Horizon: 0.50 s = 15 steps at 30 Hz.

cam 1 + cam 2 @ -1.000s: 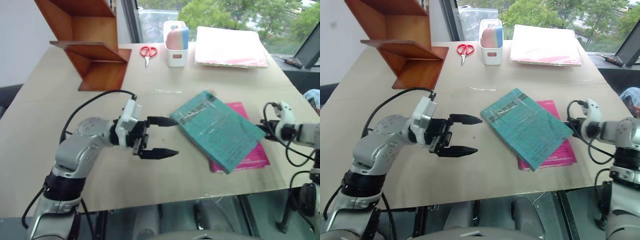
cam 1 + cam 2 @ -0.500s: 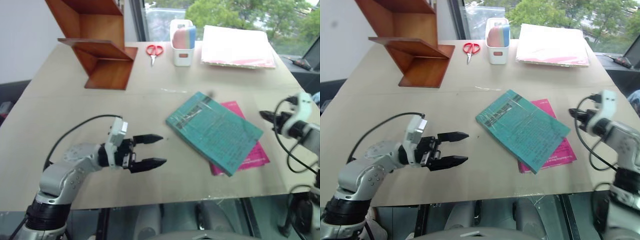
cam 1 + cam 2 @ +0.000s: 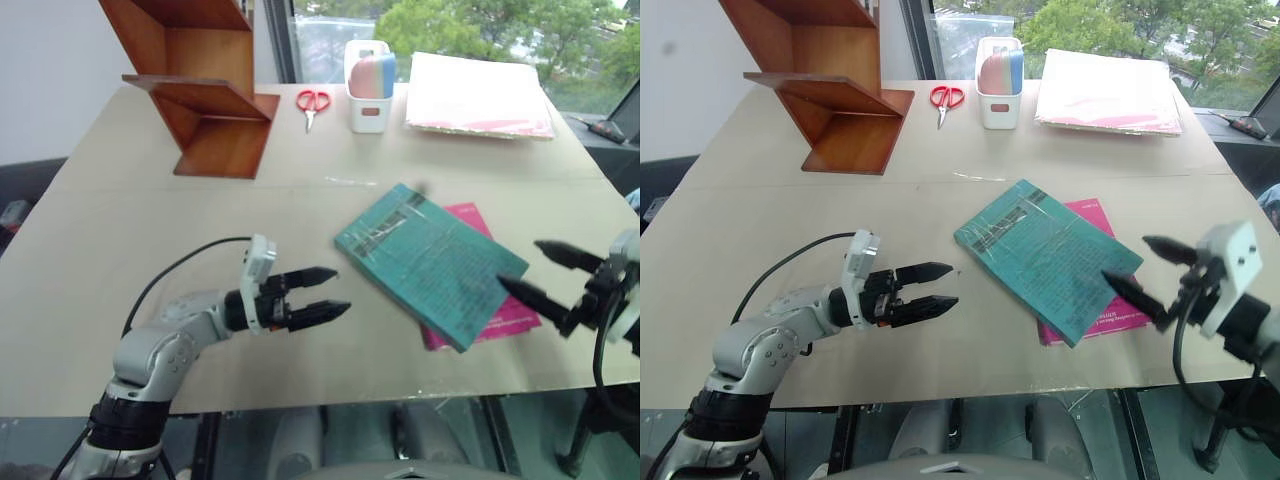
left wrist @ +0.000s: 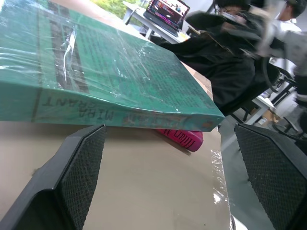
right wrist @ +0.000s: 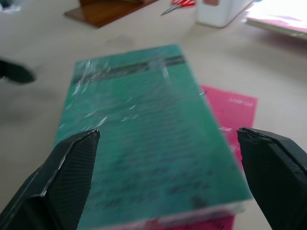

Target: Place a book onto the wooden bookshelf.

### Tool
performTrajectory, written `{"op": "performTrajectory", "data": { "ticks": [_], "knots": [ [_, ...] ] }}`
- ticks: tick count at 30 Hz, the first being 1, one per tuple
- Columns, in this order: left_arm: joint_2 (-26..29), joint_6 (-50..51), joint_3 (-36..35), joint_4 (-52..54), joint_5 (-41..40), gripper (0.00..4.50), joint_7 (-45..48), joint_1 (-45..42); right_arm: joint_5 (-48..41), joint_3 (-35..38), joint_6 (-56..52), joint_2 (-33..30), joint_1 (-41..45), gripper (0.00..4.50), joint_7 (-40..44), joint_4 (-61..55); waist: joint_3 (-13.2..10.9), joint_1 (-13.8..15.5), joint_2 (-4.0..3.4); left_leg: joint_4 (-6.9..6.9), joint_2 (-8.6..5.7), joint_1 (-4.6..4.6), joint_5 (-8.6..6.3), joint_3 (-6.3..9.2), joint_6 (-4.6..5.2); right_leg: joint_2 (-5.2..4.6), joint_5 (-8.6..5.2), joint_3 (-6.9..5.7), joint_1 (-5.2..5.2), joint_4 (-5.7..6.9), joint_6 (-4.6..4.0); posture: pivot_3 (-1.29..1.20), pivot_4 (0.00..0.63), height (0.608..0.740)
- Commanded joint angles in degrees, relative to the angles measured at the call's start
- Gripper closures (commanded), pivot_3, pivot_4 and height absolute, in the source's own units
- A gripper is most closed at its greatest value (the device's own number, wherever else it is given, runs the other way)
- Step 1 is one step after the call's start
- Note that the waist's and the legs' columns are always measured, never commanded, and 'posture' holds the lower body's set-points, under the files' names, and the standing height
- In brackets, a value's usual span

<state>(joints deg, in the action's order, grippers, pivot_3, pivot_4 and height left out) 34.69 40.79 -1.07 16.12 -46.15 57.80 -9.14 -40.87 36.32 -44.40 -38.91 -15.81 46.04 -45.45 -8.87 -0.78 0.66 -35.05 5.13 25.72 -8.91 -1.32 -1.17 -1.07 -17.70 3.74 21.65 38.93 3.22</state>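
Observation:
The book (image 3: 430,262), thick and teal with a glossy wrapped cover, lies flat mid-table on top of a thinner pink book (image 3: 503,312). The wooden bookshelf (image 3: 205,100), reddish-brown zigzag boards, stands at the far left corner. My left gripper (image 3: 340,290) is open, low over the table, pointing at the book's left edge with a short gap between them; the left wrist view shows the book's spine (image 4: 110,115) straight ahead between its fingers (image 4: 72,182). My right gripper (image 3: 520,264) is open just off the book's right corner, holding nothing; its fingers (image 5: 67,167) frame the book (image 5: 144,124).
Red scissors (image 3: 312,102), a white holder (image 3: 369,88) with coloured items and a stack of pale folders (image 3: 478,95) lie along the far edge. The table's near edge (image 3: 330,395) runs just below both grippers. A person in dark clothes (image 4: 230,52) sits beyond the table.
My right gripper has pulled back from the book's right corner toward the near edge, rolled and opened. My left gripper has sunk closer to the table, still open.

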Motion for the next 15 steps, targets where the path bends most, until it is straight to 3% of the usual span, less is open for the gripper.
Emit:
{"op": "performTrajectory", "data": {
  "ticks": [1,3,7,15],
  "knots": [
    [-0.09,6.26,-0.24,-1.66,-3.67,0.0,-1.32,-2.34,0.51,3.2,5.59,-0.48,-7.2,0.02,4.37,-7.22,0.0,0.01,0.01,0.0,0.0,-0.01,0.0,0.01,0.0,0.01,0.0,0.0,0.0,0.0,0.0,0.0,0.15,0.74],
    [-1.66,19.41,-2.33,-6.44,-11.67,0.0,-6.82,-6.07,1.47,2.76,9.18,0.61,-11.36,0.02,5.53,-10.32,0.01,0.18,0.0,-0.02,0.0,-0.03,0.0,0.07,0.0,0.02,-0.01,-0.06,-0.02,0.05,0.01,0.0,0.15,0.74],
    [-5.09,36.16,-5.32,-14.17,-18.09,0.0,-17.27,-11.92,4.49,-1.33,14.77,1.65,-12.57,0.02,4.37,-12.04,0.02,-0.27,0.24,-0.18,0.01,-0.02,0.01,0.16,0.0,0.03,-0.14,-0.12,-0.05,0.09,0.25,0.0,0.15,0.74],
    [-18.39,49.18,-13.18,-24.25,-20.18,0.0,-34.01,-18.75,9.78,-8.4,19.47,2.43,-12.98,0.02,1.5,-10.15,0.08,0.19,0.52,-0.2,-0.04,0.03,0.01,0.19,0.0,0.03,0.0,-0.1,-0.08,0.07,0.02,0.0,0.15,0.74]
  ]
}}
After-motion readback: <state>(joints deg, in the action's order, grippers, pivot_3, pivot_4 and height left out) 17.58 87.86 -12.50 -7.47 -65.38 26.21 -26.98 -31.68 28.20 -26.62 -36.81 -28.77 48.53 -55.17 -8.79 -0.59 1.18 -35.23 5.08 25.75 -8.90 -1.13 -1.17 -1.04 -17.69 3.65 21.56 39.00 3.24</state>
